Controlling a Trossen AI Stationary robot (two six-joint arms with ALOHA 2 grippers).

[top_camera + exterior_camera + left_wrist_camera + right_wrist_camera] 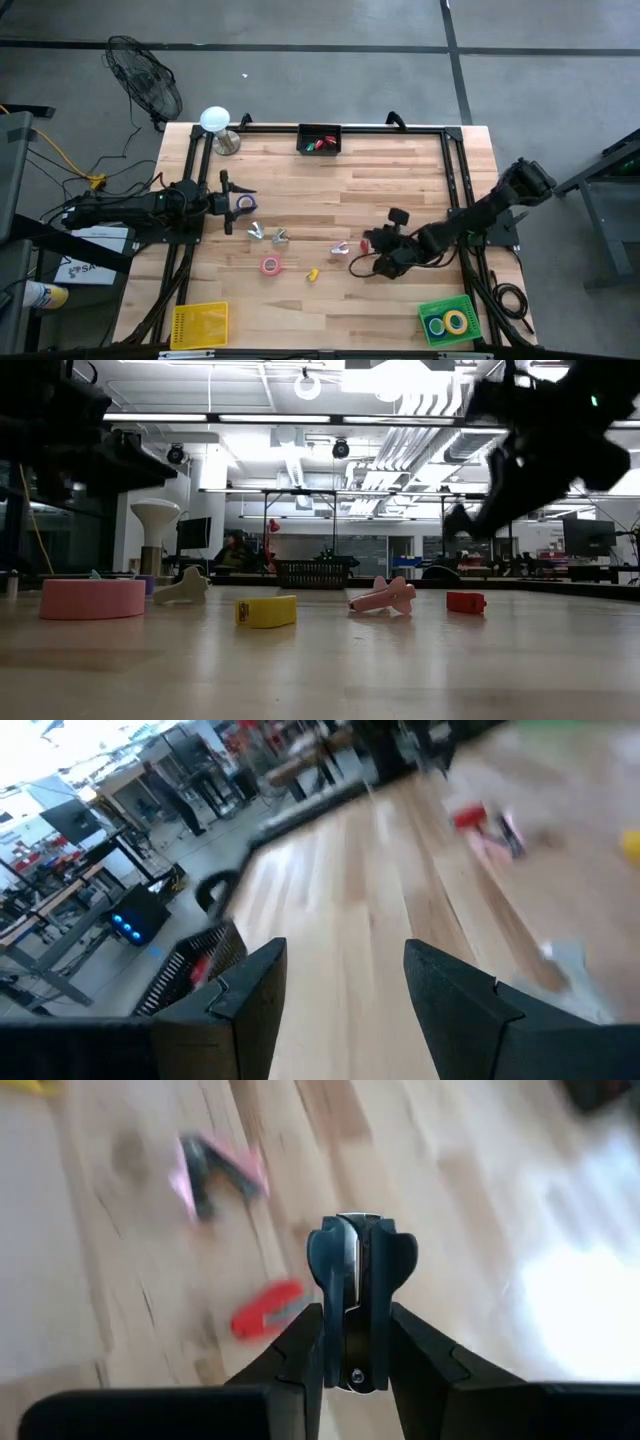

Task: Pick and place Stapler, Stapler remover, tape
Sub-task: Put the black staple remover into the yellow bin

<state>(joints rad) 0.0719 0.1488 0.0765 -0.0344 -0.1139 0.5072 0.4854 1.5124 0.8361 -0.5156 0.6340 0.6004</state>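
While the right gripper (352,1342) clamps a dark stapler (358,1285) remover, the left gripper (340,982) hangs open.

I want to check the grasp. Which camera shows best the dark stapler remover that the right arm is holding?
The right wrist view: the dark stapler remover fills the centre, pinched between the right gripper jaws. The high view shows only a dark blur at the gripper. The low view shows a silhouette; the left wrist view shows nothing of it.

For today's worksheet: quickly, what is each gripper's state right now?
Left gripper: open, holding nothing.
Right gripper: shut on a dark stapler remover.
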